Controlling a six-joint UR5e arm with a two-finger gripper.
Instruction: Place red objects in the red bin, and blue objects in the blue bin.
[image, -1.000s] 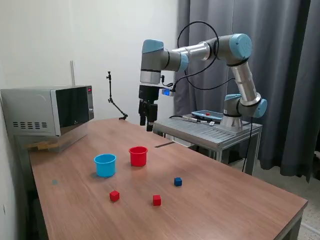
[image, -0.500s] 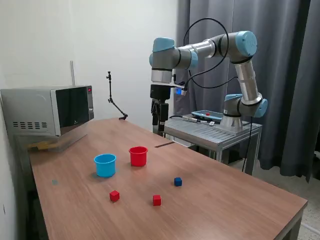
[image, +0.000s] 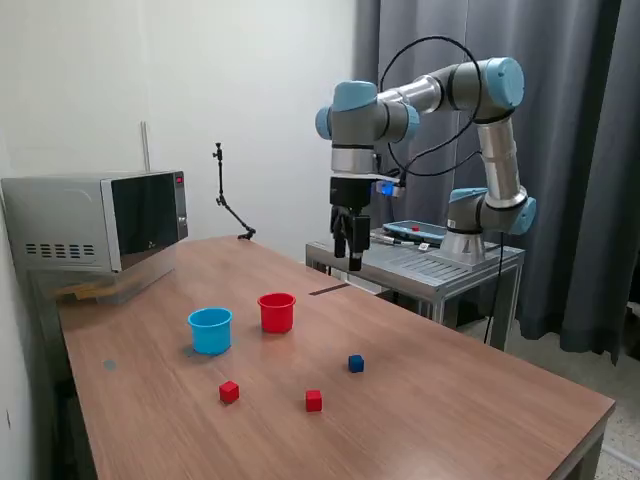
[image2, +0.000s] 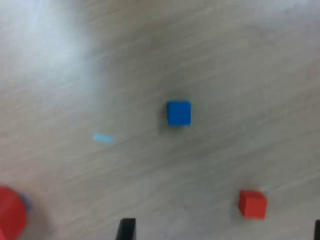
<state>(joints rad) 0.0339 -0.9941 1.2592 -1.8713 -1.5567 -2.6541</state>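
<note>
below your two-finger gripper (image: 353, 258), which hangs high over the wooden table (image: 450, 390) gripping nothing, you have the small dark blue cube (image: 356, 363) lying alone. the fingers are apart. farther from the fingers sit two small red cubes (image: 314, 400) (image: 229, 391), the round red plastic cup (image: 277, 312) and the round light blue plastic cup (image: 210, 330).

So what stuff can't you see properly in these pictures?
- Inside of the blue cup and red cup: exterior view, their walls hide it.
- Gripper: exterior view, small and dark; wrist view cuts it off.
- Red cup: wrist view, cut off by the edge.
- Whole wrist view is blurred.
</note>
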